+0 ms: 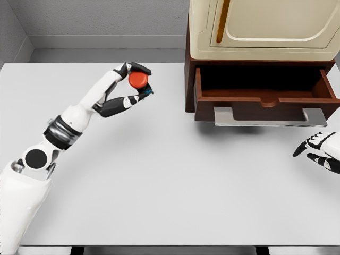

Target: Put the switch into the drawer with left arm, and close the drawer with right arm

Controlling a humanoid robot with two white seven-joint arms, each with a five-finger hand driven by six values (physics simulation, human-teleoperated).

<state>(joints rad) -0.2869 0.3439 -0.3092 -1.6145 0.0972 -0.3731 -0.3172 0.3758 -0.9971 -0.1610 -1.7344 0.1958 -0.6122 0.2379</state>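
One carry left: your left hand (133,85) grips the red switch (139,80), and the open drawer (264,101) sits off to its right.

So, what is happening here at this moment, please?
The robot's left hand holds a red switch in its fingers, raised over the white table, well to the left of the cabinet. The brown drawer is pulled open and looks empty inside; the switch is not in it yet. The right hand shows at the right edge, fingers relaxed, below the drawer's metal handle and not touching it.
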